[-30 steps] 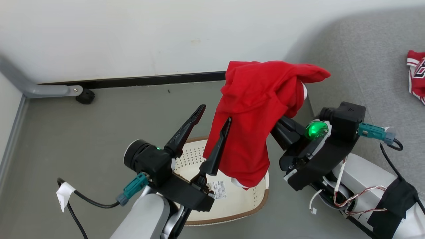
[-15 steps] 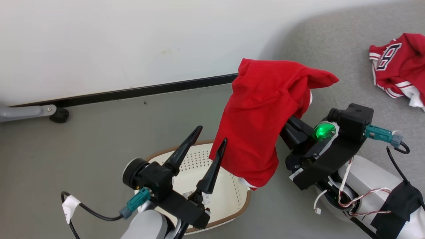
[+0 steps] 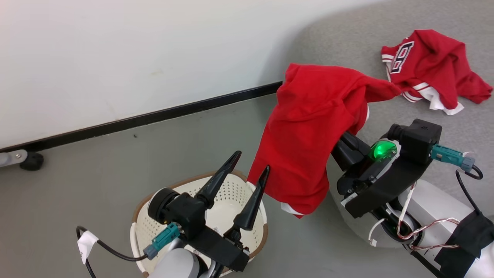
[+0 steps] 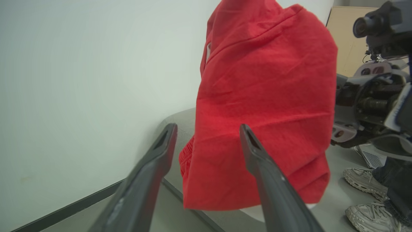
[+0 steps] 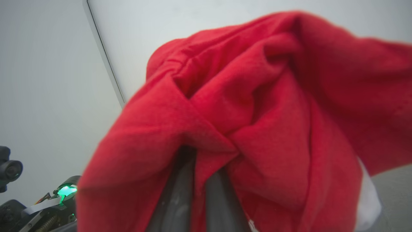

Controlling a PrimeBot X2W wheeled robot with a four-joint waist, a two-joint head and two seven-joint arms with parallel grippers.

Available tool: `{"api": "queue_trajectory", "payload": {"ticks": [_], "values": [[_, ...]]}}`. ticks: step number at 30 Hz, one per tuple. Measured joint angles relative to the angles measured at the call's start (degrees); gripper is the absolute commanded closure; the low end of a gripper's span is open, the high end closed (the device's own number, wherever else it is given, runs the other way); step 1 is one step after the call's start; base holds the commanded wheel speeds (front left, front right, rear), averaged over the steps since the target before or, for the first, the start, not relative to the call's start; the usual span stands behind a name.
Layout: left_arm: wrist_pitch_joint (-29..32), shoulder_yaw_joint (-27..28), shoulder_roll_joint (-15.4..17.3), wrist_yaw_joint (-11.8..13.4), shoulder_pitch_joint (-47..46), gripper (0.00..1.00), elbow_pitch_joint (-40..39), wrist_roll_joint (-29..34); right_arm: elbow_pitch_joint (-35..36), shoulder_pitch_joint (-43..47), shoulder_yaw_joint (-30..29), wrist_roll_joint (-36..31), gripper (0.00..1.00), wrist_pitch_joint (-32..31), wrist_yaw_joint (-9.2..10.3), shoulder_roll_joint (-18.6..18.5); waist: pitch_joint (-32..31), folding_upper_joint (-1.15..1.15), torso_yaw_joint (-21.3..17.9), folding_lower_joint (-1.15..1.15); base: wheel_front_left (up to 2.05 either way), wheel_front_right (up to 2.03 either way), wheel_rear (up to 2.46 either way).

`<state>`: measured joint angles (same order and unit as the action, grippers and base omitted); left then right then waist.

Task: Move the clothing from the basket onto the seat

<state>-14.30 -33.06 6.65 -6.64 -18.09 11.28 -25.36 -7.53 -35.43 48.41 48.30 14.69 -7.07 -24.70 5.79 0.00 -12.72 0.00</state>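
Note:
A plain red garment hangs in the air, draped over my right gripper. In the right wrist view its fingers are shut on a fold of that garment. The cloth's lower edge hangs over the floor, between the cream basket and the grey seat. A red jersey with white trim lies crumpled on the seat. My left gripper stands open above the basket with nothing between its fingers. In the left wrist view the left gripper sits just short of the hanging garment.
A white wall with a black skirting strip runs behind the grey floor. A castor foot stands at the far left. A person's shoes are on the floor beyond my right arm.
The head camera has swung towards the seat, so the basket and wall have slid left and the jersey has come fully into view. My right gripper still holds the red garment.

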Motion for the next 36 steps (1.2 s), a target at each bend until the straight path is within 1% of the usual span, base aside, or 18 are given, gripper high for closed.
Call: {"api": "queue_trajectory", "payload": {"ticks": [14,20,26,31,33,35,36], "values": [[0.0,-0.9,-1.0,-0.4,0.0,0.00,-1.1,0.0,1.0,1.6,-2.2,-1.0,1.00,0.0,0.00,-0.1,-0.2,0.00,-6.1,0.00,0.00,0.00,0.00],[0.0,-1.6,-1.4,-0.4,-0.1,0.00,-1.8,0.2,1.1,3.5,-7.0,-2.2,1.00,0.0,0.10,-0.4,0.9,0.00,-7.8,0.00,0.00,0.00,0.00],[0.0,-2.3,-1.3,-0.4,-0.3,0.00,-1.9,0.3,1.0,3.3,-12.6,-3.7,1.00,0.0,1.69,-1.7,2.9,0.01,-8.8,0.00,0.00,0.00,0.00],[0.0,-2.8,-1.2,-0.4,-0.8,0.00,-2.0,0.8,0.8,2.6,-17.8,-4.5,1.00,0.0,3.50,-3.0,4.9,0.01,-9.3,0.00,0.00,0.00,0.00],[0.0,-3.0,-1.2,-0.4,-1.3,0.00,-2.1,0.8,0.5,2.0,-19.9,-4.9,1.00,0.0,3.83,-3.7,5.8,0.01,-9.4,0.00,0.00,0.00,0.00],[0.0,-3.1,-1.0,-0.5,-2.1,0.00,-2.2,0.8,0.0,0.8,-23.2,-5.2,1.00,0.0,4.37,-4.5,7.3,0.01,-9.5,0.01,0.00,0.00,0.00],[0.0,-3.1,-1.0,-0.5,-2.1,0.00,-2.2,0.8,0.0,0.8,-23.2,-5.2,1.00,0.0,4.37,-4.5,7.3,0.01,-9.5,0.01,0.00,0.00,0.00]]}}
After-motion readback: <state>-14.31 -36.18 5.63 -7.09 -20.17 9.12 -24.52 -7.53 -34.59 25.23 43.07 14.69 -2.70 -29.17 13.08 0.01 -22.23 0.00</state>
